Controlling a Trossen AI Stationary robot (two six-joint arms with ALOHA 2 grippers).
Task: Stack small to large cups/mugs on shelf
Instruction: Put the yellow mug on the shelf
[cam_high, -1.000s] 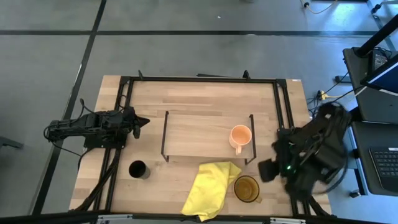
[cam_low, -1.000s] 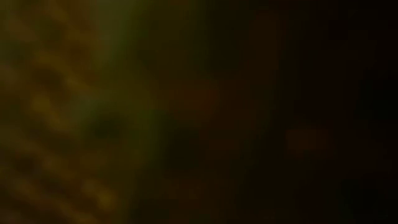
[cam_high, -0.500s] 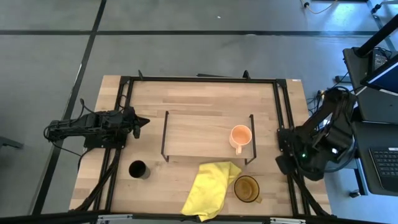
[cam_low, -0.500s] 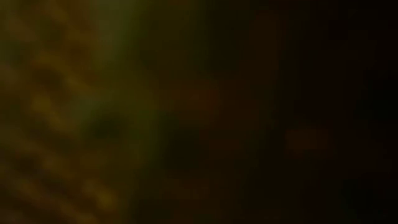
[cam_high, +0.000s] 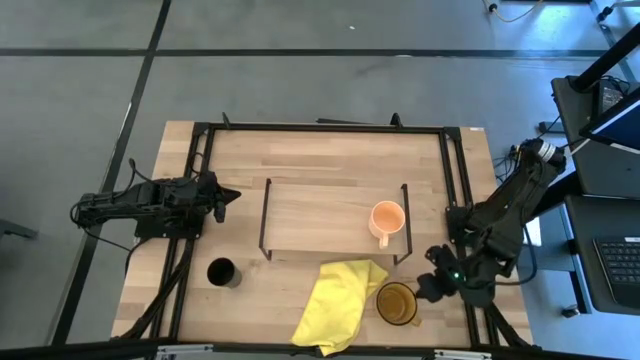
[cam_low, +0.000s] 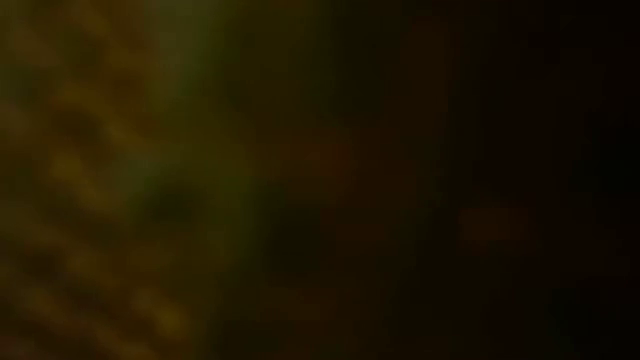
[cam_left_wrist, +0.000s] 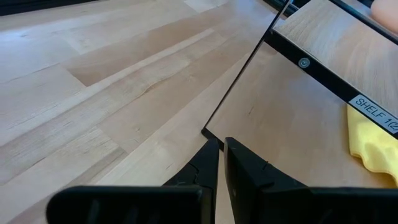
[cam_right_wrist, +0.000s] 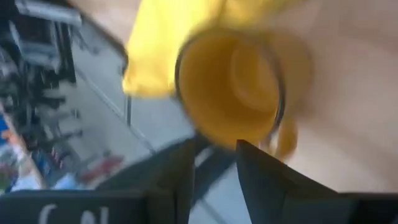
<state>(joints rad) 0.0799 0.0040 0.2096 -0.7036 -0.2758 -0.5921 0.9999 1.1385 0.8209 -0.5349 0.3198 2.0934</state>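
The right gripper is just beside the amber mug near the tabletop's front edge. Its fingers are a little apart and hold nothing, though this view is blurry. The left gripper waits closed left of the shelf. The peach mug stands on the shelf. The black cup sits front left, and the yellow cloth lies touching the amber mug.

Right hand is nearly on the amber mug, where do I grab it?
Probably the amber mug by its rim wall on the side facing the right hand. It stands upright, mouth open, with the yellow cloth against its far side. Its handle points to the front right.
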